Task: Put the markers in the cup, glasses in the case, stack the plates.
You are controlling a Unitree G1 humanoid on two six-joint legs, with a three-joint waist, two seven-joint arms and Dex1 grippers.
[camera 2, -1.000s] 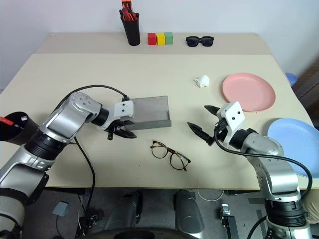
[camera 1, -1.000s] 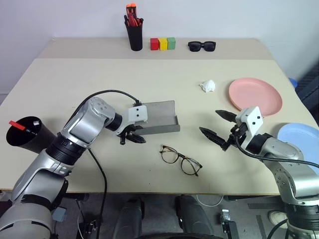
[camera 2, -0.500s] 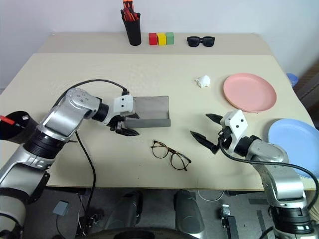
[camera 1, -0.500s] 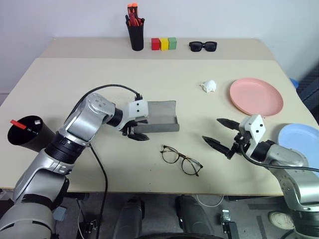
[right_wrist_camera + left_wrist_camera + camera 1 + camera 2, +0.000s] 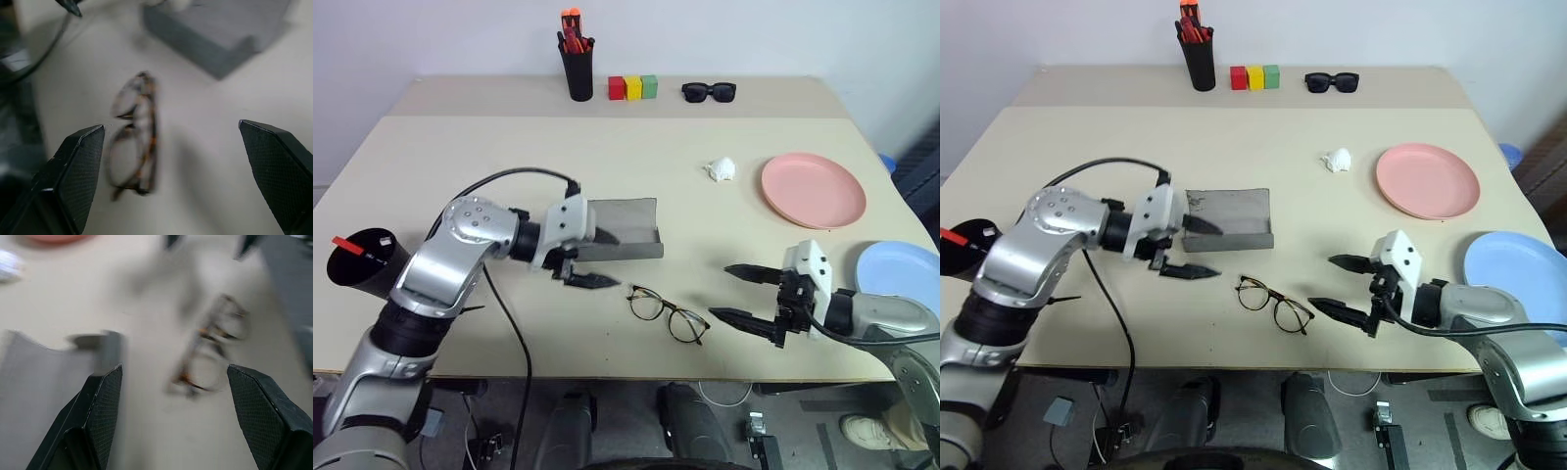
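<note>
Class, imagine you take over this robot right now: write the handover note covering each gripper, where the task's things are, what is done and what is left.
Left gripper: open, empty, beside the open grey case.
Right gripper: open, empty, just right of the glasses.
Glasses lie on the table in front of the case, not yet inside.
Black cup at the table's left edge with a red-capped marker in it; the other marker cannot be made out.
Pink plate and blue plate lie apart on the right.
Left: case the glasses, stack the plates.

My left claw [image 5: 588, 269] hangs open, pointing right; my right claw [image 5: 749, 294] gapes wide, pointing left, both empty.
</note>
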